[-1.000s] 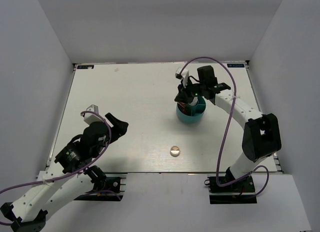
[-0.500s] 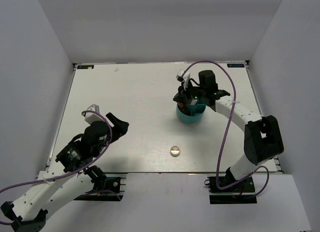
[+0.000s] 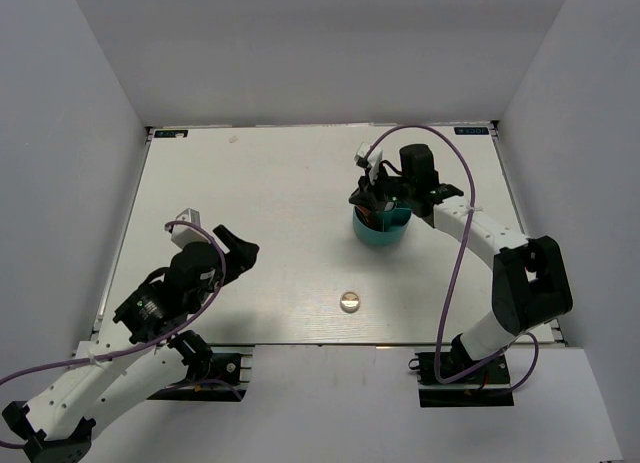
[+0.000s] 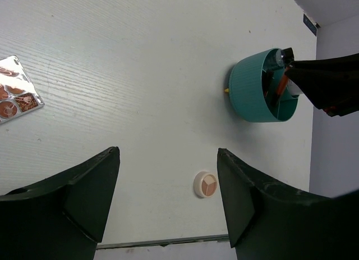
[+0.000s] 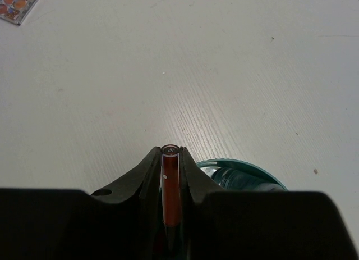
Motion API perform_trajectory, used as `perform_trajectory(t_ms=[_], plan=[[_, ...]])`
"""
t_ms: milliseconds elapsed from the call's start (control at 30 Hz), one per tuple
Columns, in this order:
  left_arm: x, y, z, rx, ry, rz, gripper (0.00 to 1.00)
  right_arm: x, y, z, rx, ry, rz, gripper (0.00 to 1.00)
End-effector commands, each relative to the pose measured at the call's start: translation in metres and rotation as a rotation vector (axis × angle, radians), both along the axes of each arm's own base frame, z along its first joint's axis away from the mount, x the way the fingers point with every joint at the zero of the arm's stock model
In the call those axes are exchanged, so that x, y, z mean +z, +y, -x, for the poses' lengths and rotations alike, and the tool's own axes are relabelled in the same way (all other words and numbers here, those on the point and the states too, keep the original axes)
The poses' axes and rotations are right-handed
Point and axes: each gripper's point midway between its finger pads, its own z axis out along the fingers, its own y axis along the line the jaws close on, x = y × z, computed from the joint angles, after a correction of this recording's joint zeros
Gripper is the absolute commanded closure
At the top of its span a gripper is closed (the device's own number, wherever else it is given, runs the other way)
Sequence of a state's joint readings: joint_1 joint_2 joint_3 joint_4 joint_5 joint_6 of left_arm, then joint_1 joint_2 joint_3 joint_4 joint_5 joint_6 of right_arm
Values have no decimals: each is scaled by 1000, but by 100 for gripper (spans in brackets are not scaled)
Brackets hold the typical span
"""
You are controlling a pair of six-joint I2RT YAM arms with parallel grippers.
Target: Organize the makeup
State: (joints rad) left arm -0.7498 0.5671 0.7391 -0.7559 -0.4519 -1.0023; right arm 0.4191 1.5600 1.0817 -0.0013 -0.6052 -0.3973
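While clamped in right pincer (image 5: 170, 152), red stick (image 5: 170, 184) lengthwise (tip outward).

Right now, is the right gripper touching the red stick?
Touching. The right wrist view shows the right gripper pinching the red stick, with both fingers pressed against its sides and no gap on either side.

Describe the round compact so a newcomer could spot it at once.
On the white table, look near the front edge, about midway along it. The compact lies there alone, nearer than the teal cup. It is a small flat disc with pale tan pans, unlike the square palette off to the left.
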Motion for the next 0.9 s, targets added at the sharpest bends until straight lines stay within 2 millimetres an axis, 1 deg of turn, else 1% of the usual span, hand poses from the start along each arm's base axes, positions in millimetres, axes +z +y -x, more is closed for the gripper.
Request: perform_trajectory(t_ms=[0,200,233,600,733,767,867], plan=[[-2,-3,-1,-11,-5,-3,20,13,-4,2,7,-52,-5,77],[-1,-3,-1,-11,-7,-1,20,17,-5,0,8,-72,-3,70],[-1,-3,-1,-11,-6,-1,20,12,-7,2,6,-47,9,70],[-1,-2,0,-11,-7,3,20,13,-9,9,14,-61,12,70],[-2,-2,0,-12,-5,0,20,22,-8,11,31,-98,6,70],[-3,-2,0,-13,-2,-2,20,29,-8,11,41,-115,1,69],[-8,-3,0,-14,18,-18,20,40,-7,12,65,-152,4,66]])
